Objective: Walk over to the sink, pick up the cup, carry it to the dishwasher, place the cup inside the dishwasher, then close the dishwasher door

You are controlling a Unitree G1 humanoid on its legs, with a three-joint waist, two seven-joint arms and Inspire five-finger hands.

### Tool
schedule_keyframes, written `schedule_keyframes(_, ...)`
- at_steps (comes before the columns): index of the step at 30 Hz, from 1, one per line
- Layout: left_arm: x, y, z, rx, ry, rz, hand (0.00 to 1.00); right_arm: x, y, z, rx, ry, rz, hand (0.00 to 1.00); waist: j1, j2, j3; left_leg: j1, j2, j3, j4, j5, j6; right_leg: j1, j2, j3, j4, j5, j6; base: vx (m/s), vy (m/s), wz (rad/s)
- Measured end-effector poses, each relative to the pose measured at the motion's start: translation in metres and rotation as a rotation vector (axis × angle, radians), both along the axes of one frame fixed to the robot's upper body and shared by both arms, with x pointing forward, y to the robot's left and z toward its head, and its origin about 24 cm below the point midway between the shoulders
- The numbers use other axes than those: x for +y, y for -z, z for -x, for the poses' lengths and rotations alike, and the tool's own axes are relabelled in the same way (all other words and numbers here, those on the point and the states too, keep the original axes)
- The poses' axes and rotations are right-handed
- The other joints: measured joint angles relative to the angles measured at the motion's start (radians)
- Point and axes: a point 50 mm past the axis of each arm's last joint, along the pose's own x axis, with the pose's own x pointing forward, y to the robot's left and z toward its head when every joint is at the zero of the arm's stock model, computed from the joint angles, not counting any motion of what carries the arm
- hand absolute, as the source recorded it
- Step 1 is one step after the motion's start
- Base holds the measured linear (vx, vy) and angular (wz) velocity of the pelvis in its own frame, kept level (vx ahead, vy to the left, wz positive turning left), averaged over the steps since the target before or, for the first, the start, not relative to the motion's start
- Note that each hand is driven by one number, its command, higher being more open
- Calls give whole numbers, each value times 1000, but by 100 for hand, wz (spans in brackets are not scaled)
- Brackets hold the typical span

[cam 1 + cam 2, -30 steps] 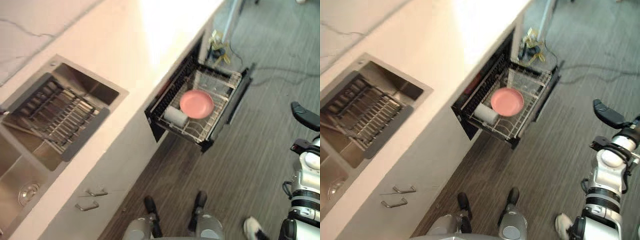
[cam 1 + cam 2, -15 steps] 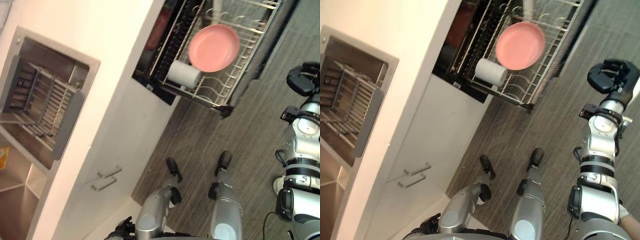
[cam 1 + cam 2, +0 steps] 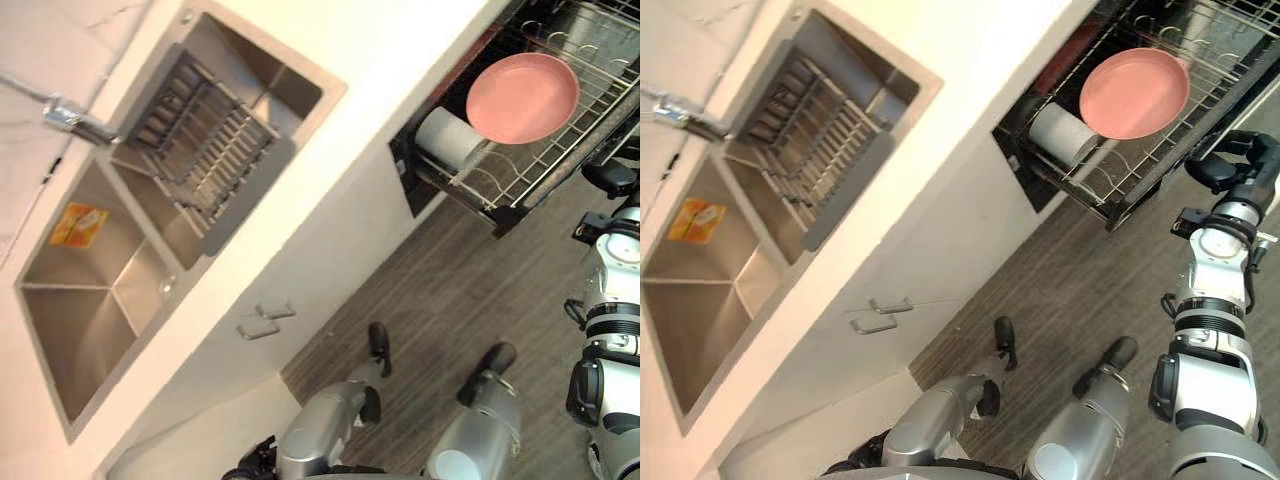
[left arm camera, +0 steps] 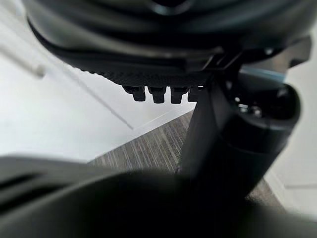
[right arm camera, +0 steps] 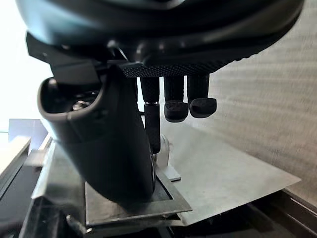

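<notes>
Pale desk (image 3: 400, 50) crosses your view, with the sink (image 3: 70, 320) set in it at left. Your left hand (image 4: 163, 74) hangs low by the white cabinet front, fingers (image 4: 157, 92) spread, holding nothing. Farther right the dishwasher rack (image 3: 505, 165) stands pulled out. The cup (image 3: 447, 137) lies on its side in it, beside a pink plate (image 3: 522, 97). Your right hand (image 3: 1238, 160) moves by the rack's outer edge, fingers (image 5: 176, 106) curled.
</notes>
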Motion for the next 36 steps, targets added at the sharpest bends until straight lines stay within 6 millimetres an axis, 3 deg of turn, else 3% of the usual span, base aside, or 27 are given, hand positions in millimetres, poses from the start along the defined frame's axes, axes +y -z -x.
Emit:
schedule_keyframes(4, -4, 1, 5, -5, 0, 27, 100, -1, -9, -7, 8, -12, -11, 0, 2, 23, -18, 21, -38, -77, 0, 17, 14, 57, -73, -68, 85, -54, 17, 15, -30, 63)
schedule_keyframes(8, -5, 2, 7, -3, 7, 41, 100, 5, -18, -19, 76, -54, 44, 0, 5, 35, -27, 39, -46, -115, 0, 17, 14, 110, -88, -116, 100, -73, 24, -4, -64, 31)
schedule_keyframes(9, -5, 2, 8, -3, 7, 44, 100, 5, -22, -22, 95, -58, 64, 100, 7, 37, -29, 40, -48, -126, 0, 18, 14, 121, -93, -130, 104, -79, 26, -14, -78, 29)
schedule_keyframes(17, -4, 1, 5, -66, -18, 58, 100, 17, -34, -38, 177, -174, 81, 100, 21, 23, -18, 43, -33, -140, 0, 18, 13, 139, -74, -150, 94, -91, 21, -39, -81, 5)
schedule_keyframes(20, -4, 0, 4, -99, -75, 93, 100, 22, -30, -41, 190, -218, 66, 100, 32, 15, -12, 43, -2, -127, 0, 14, 8, 139, -28, -143, 57, -80, 7, -58, -72, -23)
schedule_keyframes(24, 2, -3, -5, -166, -149, 97, 100, 36, -8, -46, 150, -297, -42, 100, 49, -30, 23, 43, 55, -98, -1, 10, -14, 135, 49, -127, 0, -63, -18, -56, -91, -31)
schedule_keyframes(26, 11, -4, -9, -196, -186, 79, 100, 40, 19, -42, 128, -328, -131, 100, 60, -57, 42, 41, 82, -85, -1, 9, -23, 131, 86, -119, -28, -52, -27, -41, -98, -27)
schedule_keyframes(28, 17, -5, -13, -213, -251, 82, 100, 41, 69, -27, 142, -333, -272, 100, 67, -88, 54, 31, 107, -76, -1, 6, -32, 128, 129, -116, -70, -30, -35, -14, -90, -22)
schedule_keyframes(29, 19, -6, -15, -219, -268, 83, 100, 43, 83, -22, 160, -332, -307, 100, 67, -100, 57, 28, 112, -73, -1, 5, -34, 127, 139, -114, -80, -24, -37, 12, -68, -24)
schedule_keyframes(31, 26, -7, -18, -229, -312, 70, 100, 52, 141, 4, 261, -311, -413, 100, 65, -138, 61, 25, 124, -56, -1, 0, -40, 125, 165, -102, -119, -4, -40, 26, -56, -29)
schedule_keyframes(32, 31, -8, -20, -249, -337, 46, 100, 62, 180, 28, 325, -284, -495, 100, 55, -159, 54, 25, 129, -51, -1, -4, -45, 127, 178, -95, -144, 10, -38, 29, -41, -22)
schedule_keyframes(34, 39, -11, -26, -281, -351, 22, 100, 73, 217, 56, 392, -248, -583, 100, 39, -193, 51, 28, 129, -48, -1, -10, -47, 133, 181, -94, -155, 15, -37, 23, -25, -13)
schedule_keyframes(35, 45, -13, -32, -305, -355, 4, 100, 82, 243, 80, 448, -220, -646, 100, 35, -223, 47, 39, 127, -40, -1, -18, -47, 138, 179, -85, -155, 17, -38, 10, -8, -13)
schedule_keyframes(36, 49, -14, -34, -316, -357, -9, 100, 87, 254, 92, 473, -206, -678, 100, 32, -239, 42, 45, 126, -36, -1, -23, -47, 140, 178, -79, -154, 17, -38, 5, 6, -18)
